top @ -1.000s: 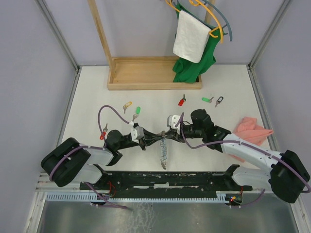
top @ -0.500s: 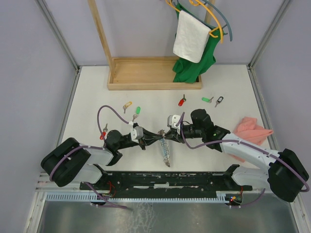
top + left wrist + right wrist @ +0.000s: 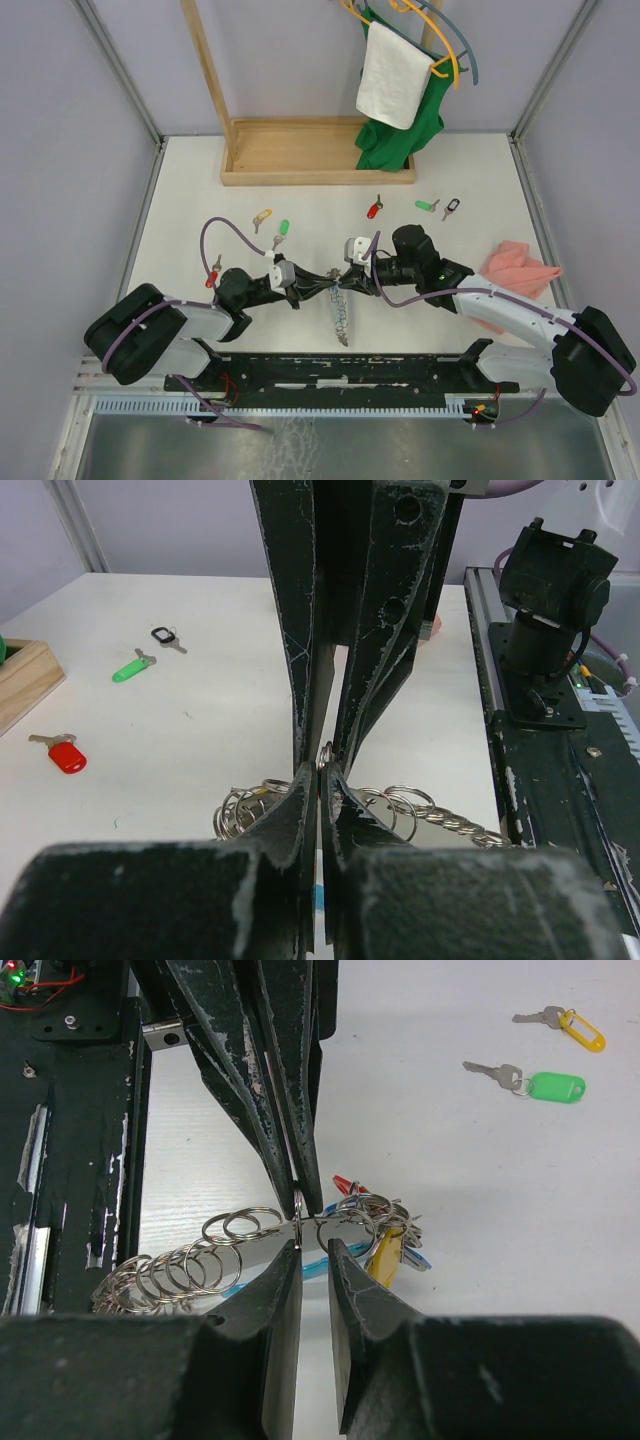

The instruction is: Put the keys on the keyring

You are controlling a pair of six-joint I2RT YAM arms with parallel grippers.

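Observation:
The keyring hangs between both grippers at mid-table, its coil of rings trailing toward the near edge. Its light-blue tube and a bunch of tagged keys lie under the tips. My left gripper is shut on a small ring of the keyring. My right gripper faces it tip to tip, jaws a little apart, with that ring against one fingertip. Loose keys lie apart: yellow, green, red, green, black, red.
A wooden rack base stands at the back, with a white towel and a green garment on hangers above it. A pink cloth lies at the right. A black rail runs along the near edge.
The coil hanging below the grippers has swung slightly. Both arms stay almost where they were.

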